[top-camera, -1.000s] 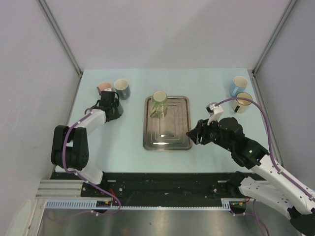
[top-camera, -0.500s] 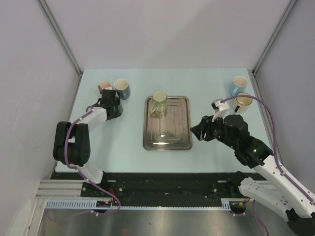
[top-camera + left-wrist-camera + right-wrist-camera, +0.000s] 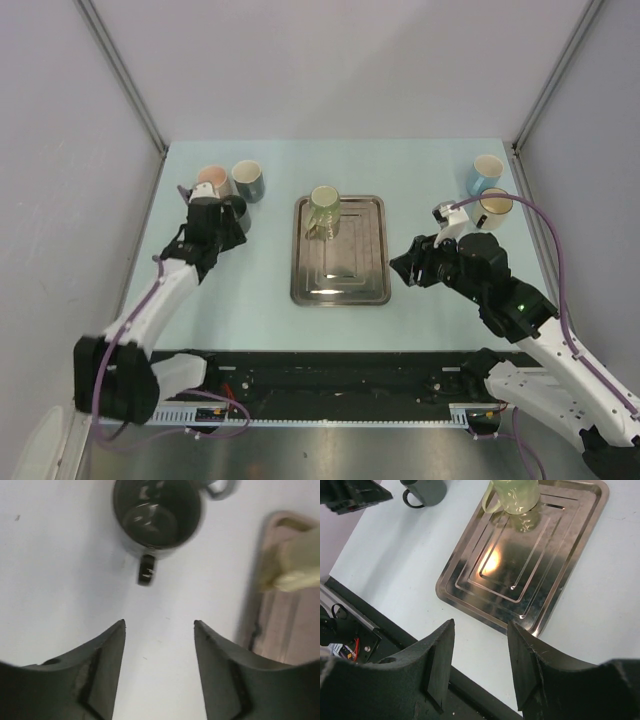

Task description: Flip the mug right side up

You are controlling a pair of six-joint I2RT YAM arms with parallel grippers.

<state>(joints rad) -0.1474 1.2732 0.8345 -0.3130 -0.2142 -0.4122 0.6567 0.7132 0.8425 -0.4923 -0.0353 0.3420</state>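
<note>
A dark mug point(image 3: 157, 517) stands upright on the table with its mouth up and its handle point(image 3: 146, 570) pointing at my left gripper point(image 3: 159, 625). That gripper is open, empty and drawn back a short way from the mug. From above, the same mug point(image 3: 238, 209) peeks out beside the left gripper point(image 3: 222, 222). A pale green mug point(image 3: 515, 495) stands at the far end of the steel tray point(image 3: 470, 597); I cannot tell which way up it is. My right gripper point(image 3: 481, 625) hangs open and empty over the table by the tray's near right corner.
A pink mug point(image 3: 210, 176) and a dark blue mug point(image 3: 247, 180) stand at the back left, just behind the dark mug. A light blue mug point(image 3: 486, 172) and a cream mug point(image 3: 494, 206) stand at the back right. The green mug point(image 3: 323, 206) sits on the tray point(image 3: 340, 285) mid-table.
My left gripper has opened and let go of the dark mug, then pulled back from it as the arm's elbow swung toward the near edge. The right gripper shifted slightly right.
</note>
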